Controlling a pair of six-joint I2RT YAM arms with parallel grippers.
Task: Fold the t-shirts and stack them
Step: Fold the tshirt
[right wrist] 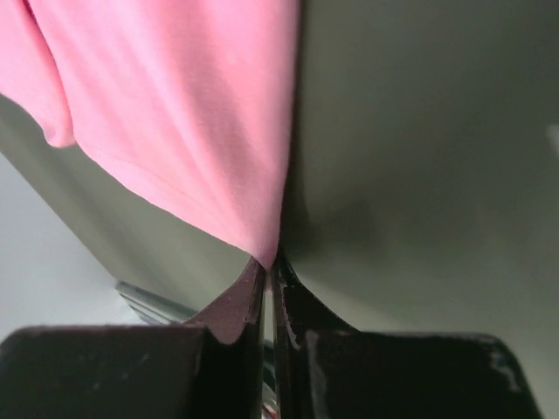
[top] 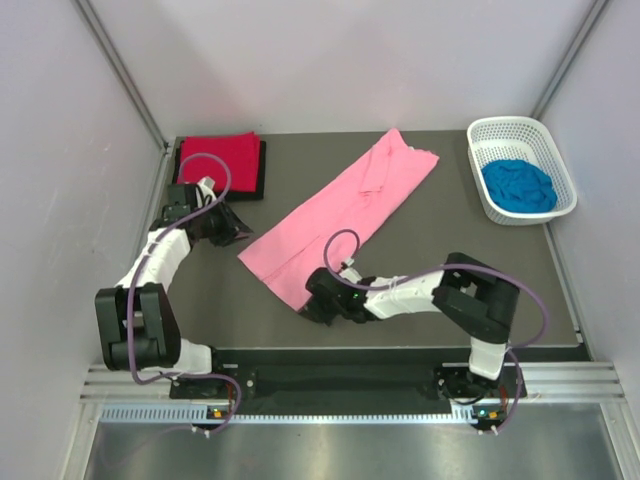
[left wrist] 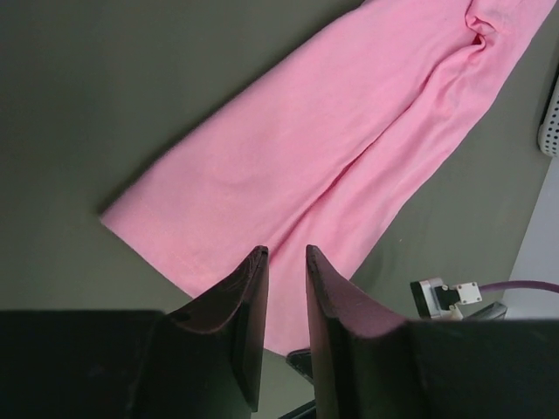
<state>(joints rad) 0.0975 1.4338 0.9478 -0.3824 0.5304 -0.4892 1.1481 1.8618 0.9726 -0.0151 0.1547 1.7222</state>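
Note:
The light pink t-shirt [top: 340, 210] lies folded lengthwise in a long diagonal strip across the middle of the table. My right gripper [top: 312, 300] is shut on its near corner; the wrist view shows the pink cloth [right wrist: 201, 113] pinched at the fingertips [right wrist: 269, 260]. My left gripper [top: 243, 232] is just left of the strip's near-left corner, slightly open and empty, with the pink shirt [left wrist: 332, 148] beyond its tips [left wrist: 286, 253]. The red shirt [top: 217, 158] lies folded on the black shirt [top: 262, 170] at the back left. The bright blue shirt [top: 518, 185] is bunched in the basket.
The white plastic lattice basket [top: 560, 160] stands at the back right corner. Grey walls close in the left, back and right sides. The right arm's elbow [top: 478, 295] is bent over the near right of the table [top: 480, 250].

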